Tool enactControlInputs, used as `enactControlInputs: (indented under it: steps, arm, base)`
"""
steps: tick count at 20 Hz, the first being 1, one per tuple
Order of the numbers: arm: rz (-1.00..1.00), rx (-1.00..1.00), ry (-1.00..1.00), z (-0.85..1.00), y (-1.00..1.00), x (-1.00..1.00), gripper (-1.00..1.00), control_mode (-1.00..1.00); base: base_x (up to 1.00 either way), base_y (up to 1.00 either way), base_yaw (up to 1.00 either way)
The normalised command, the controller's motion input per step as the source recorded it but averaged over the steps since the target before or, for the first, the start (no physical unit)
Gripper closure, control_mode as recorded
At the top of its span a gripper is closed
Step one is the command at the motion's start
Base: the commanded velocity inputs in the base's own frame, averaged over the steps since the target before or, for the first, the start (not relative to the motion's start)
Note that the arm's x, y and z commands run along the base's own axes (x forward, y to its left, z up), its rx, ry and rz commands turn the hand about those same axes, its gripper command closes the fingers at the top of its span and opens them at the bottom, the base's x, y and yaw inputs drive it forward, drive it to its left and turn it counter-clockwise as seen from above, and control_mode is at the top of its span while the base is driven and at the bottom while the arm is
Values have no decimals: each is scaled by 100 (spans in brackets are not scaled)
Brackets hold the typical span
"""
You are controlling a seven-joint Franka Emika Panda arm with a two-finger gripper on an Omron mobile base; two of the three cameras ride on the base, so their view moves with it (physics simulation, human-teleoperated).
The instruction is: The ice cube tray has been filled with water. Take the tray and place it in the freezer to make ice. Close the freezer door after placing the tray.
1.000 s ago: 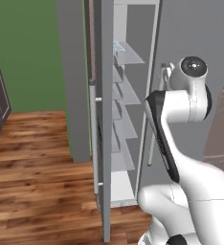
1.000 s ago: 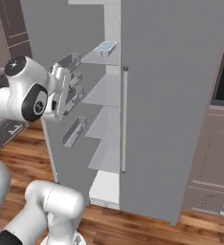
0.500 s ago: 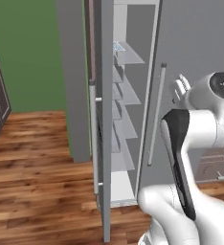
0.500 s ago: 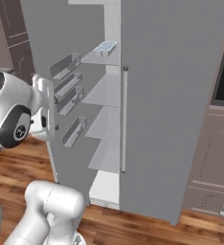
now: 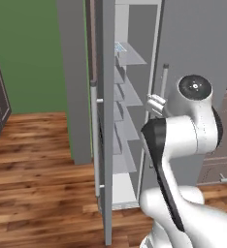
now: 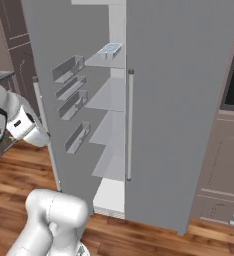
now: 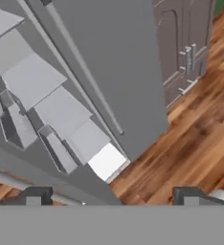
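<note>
The ice cube tray (image 6: 109, 49) sits on the freezer's top shelf; your tool (image 7: 111, 196) hangs open, empty. Get behind the freezer door (image 5: 105, 121) and push it squarely shut.

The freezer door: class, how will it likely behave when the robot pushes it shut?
The freezer door is a tall flat slab, so it probably swings stiffly as one piece. Its bins look empty, so it may move fairly lightly. The tray sits flat on a shelf inside, so it should stay put.

ice cube tray (image 6: 109, 49) on top freezer (image 6: 111, 130) shelf
</note>
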Motion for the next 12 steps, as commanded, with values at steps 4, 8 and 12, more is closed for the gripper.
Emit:
enactControlInputs:
  steps: [4,8,12]
  arm:
    - [26,-65,35,0,96,0,-100,-100]
    - [19,-67,26,-11,96,-4,-100,-100]
    - [10,-56,35,-20,86,17,-100,-100]
  base:
    - [0,0,0]
    - [0,0,0]
    - [0,0,0]
